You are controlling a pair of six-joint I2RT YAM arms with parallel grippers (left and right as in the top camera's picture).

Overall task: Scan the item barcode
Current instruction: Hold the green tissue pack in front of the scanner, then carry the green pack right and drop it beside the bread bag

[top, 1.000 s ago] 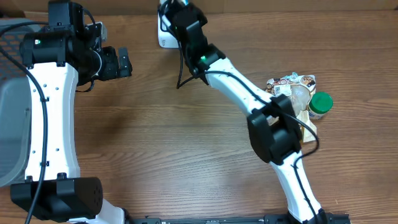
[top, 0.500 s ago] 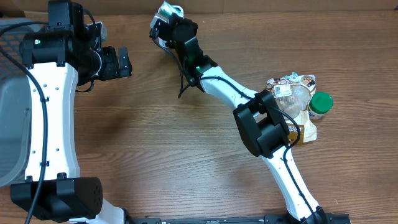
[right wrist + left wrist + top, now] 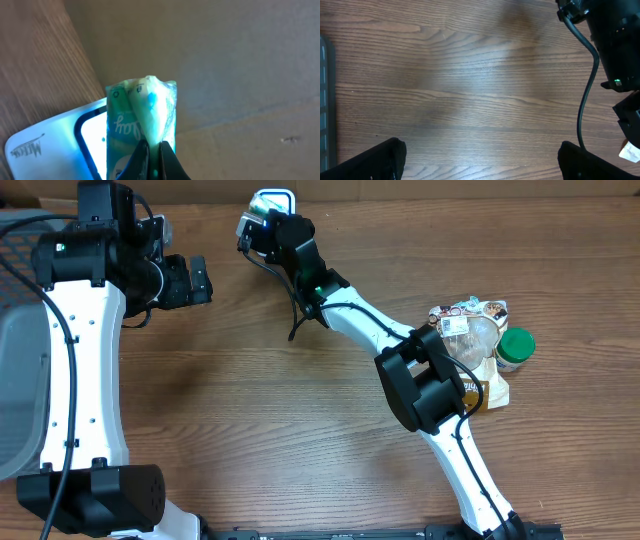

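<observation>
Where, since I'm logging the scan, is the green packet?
The green packet is pinched in the right claw at the white scanner, far table edge, top centre overhead.

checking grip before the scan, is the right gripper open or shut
Shut: the right gripper pinches the green packet by its crumpled end, near the white scanner.

Two robot arms [image 3: 85, 360] [image 3: 375, 330], one white scanner [image 3: 55, 135], one green packet [image 3: 142, 120], one green-lidded jar [image 3: 515, 348], one grey bin [image 3: 20, 380]
</observation>
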